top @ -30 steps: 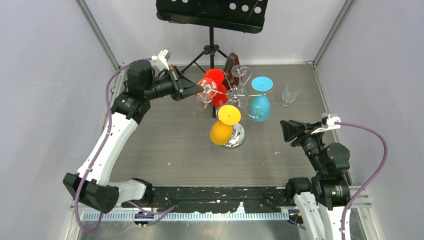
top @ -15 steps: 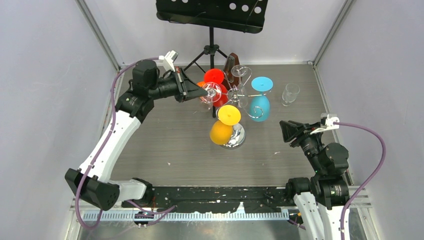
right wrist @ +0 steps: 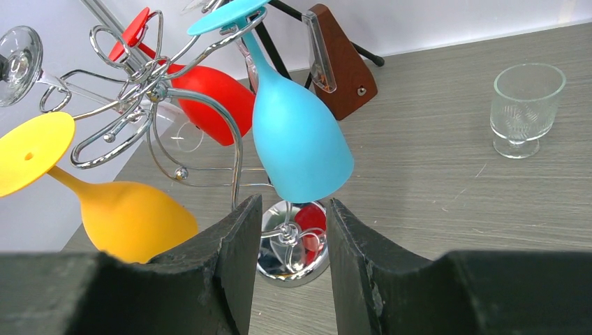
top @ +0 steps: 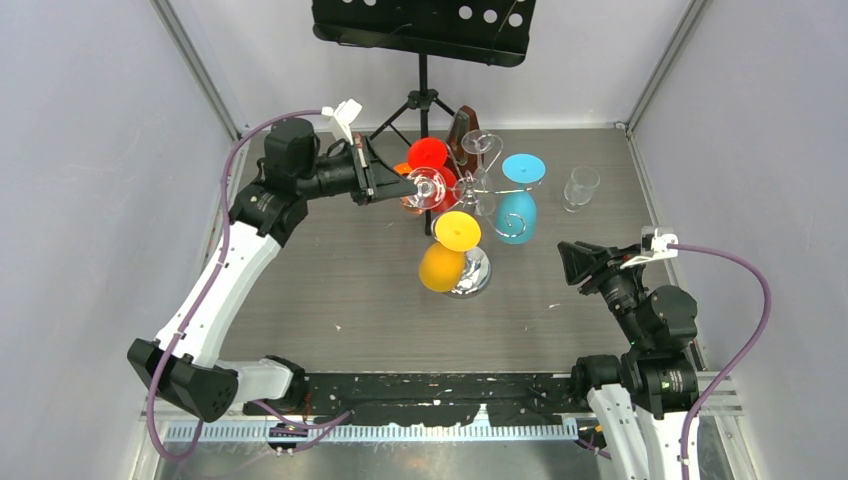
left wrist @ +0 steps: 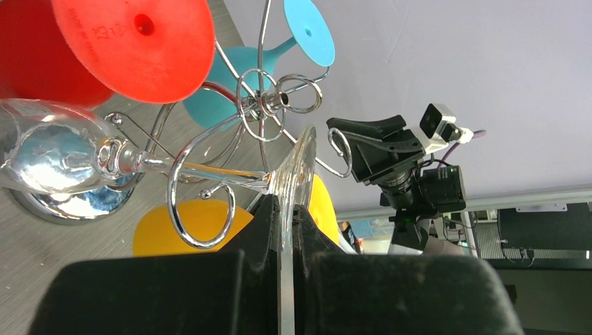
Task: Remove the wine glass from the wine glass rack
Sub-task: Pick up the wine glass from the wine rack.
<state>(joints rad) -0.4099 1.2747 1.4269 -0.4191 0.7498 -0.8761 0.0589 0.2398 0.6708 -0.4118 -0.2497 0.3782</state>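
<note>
The chrome wine glass rack (top: 468,186) stands mid-table on its round mirror base (top: 474,275). My left gripper (top: 404,185) is shut on the foot of a clear wine glass (top: 426,187) that lies sideways on the rack's left side. In the left wrist view the jaws (left wrist: 286,227) pinch the foot's edge; the stem (left wrist: 202,174) runs through a curled chrome arm (left wrist: 183,150) to the bowl (left wrist: 49,146). My right gripper (top: 572,262) is open and empty at the table's right, facing the rack (right wrist: 164,91).
Red (top: 428,153), blue (top: 519,215), yellow (top: 442,264) and another clear glass (top: 481,144) hang on the rack. A small clear tumbler (top: 580,187) stands at the back right. A brown metronome (top: 462,133) and a black music stand (top: 422,30) are behind the rack.
My left arm has pushed slightly right toward the rack's post, carrying the clear glass's foot with it. The right arm has not moved.
</note>
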